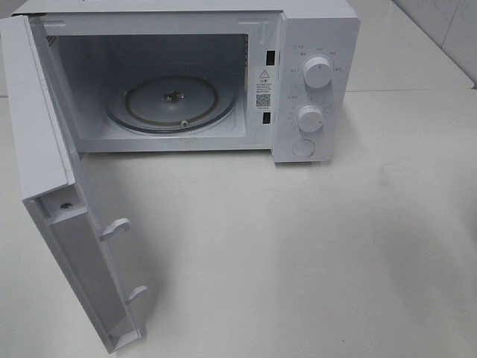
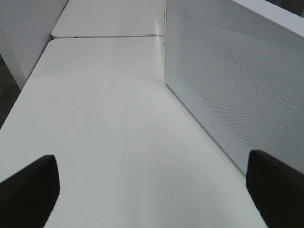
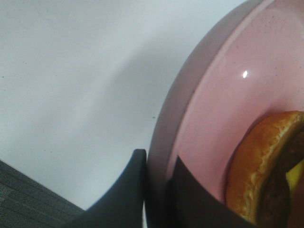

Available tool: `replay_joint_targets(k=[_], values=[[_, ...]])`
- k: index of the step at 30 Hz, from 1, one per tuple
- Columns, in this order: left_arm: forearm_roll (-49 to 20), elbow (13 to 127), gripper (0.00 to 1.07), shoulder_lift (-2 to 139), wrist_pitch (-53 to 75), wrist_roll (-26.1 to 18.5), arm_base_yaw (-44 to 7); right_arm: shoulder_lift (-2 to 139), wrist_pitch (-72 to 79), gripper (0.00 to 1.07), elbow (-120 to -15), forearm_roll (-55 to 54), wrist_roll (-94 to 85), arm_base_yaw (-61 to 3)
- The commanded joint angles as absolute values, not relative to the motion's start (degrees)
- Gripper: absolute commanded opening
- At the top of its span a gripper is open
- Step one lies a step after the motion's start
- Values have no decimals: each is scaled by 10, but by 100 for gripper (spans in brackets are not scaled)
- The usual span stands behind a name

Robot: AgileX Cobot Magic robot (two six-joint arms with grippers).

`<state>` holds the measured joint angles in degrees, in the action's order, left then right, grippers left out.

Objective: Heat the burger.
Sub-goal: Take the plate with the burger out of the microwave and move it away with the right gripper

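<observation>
Clamping the rim of the pink plate (image 3: 199,118), the right gripper (image 3: 159,190) holds it with the burger (image 3: 266,166) lying on it, cut off at the frame edge. The left gripper (image 2: 152,190) stands wide apart beside the microwave (image 1: 223,89) door (image 1: 52,186). Neither gripper appears in the overhead view.

A white microwave (image 1: 201,74) stands at the desk's (image 1: 313,253) back edge, its door (image 1: 67,216) swung wide open toward the front left corner. A glass turntable (image 1: 171,101) lies inside; two round knobs (image 1: 318,72) sit on its right panel. A pink plate (image 3: 213,109) is held above the desk
</observation>
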<state>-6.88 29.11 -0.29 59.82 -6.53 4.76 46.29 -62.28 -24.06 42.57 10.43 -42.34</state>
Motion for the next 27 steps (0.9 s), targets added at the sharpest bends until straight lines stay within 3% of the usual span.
replay_joint_targets(k=[1, 27], values=[[-74, 288, 100, -14, 596, -61, 48, 480, -636, 0, -243, 473, 138, -423], [-74, 288, 100, -14, 596, -61, 48, 710, -619, 4, -286, 503, 436, -423]])
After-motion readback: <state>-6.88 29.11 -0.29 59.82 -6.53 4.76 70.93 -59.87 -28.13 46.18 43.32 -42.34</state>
